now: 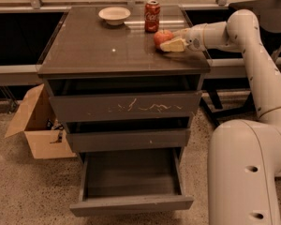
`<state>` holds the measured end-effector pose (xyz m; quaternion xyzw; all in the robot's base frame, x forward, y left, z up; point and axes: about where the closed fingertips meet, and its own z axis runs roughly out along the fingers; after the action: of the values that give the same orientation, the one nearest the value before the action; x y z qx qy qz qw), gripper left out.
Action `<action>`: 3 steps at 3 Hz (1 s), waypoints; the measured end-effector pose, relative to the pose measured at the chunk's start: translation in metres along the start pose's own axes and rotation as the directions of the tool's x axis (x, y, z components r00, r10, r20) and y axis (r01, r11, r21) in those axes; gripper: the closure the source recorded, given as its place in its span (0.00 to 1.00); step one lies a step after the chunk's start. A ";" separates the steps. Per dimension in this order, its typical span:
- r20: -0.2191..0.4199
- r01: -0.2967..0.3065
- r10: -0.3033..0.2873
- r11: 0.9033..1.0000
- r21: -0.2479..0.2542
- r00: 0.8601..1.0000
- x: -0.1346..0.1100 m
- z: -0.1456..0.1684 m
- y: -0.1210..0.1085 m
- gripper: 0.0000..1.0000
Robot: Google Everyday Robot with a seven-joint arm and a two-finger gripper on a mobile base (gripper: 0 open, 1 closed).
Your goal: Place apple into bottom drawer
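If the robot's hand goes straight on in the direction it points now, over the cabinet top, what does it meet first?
The apple. The hand points left across the cabinet top, and the apple lies right at its tip. Whether they already touch, I cannot tell.

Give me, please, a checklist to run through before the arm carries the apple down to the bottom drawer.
1. Bottom drawer pulled out: ok.
2. Nothing lying in it: ok.
3. Gripper at the apple, on the right side of the cabinet top: ok.
4. Apple firmly held: cannot tell.
5. Gap between apple and the can behind it: cannot tell.
6. Middle drawer shut, out of the way: ok.
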<state>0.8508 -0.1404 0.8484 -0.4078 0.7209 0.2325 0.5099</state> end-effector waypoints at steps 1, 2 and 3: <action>0.088 0.098 -0.086 0.983 -0.152 0.992 -0.031 -0.010 0.043 1.00; 0.121 0.179 -0.149 0.939 -0.294 0.981 -0.046 -0.025 0.085 1.00; 0.121 0.179 -0.149 0.939 -0.294 0.981 -0.046 -0.025 0.085 1.00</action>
<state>0.7740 -0.0950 0.8933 -0.5282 0.6147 0.3164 0.4931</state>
